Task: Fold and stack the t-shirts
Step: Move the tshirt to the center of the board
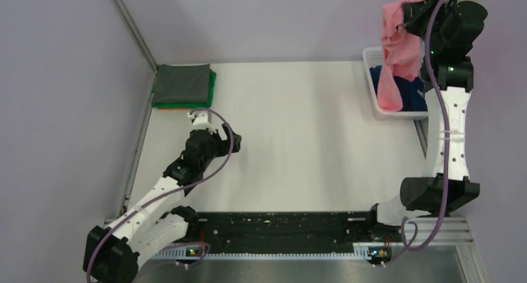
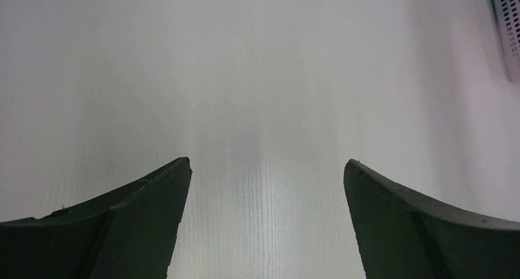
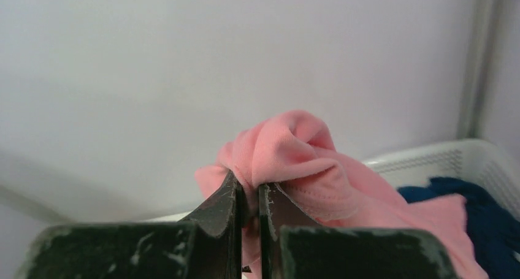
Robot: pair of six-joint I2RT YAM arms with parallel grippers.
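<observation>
The right gripper [image 3: 248, 187] pinched the limp pink t-shirt [image 1: 398, 53] above the basket [image 1: 371, 84]; the left gripper [image 2: 267, 165] gaped wide. Soft cloth probably wanted a shoulder hold.

The pink shirt [image 3: 294, 147] at centre frame is soft, matt knit cloth with a stitched hem. The right gripper [image 3: 249, 193] is black and matt, scuffed with pale scratches. The basket [image 3: 429, 159] is white perforated plastic; the table [image 2: 263, 76] is smooth, matt and finely ribbed.
</observation>
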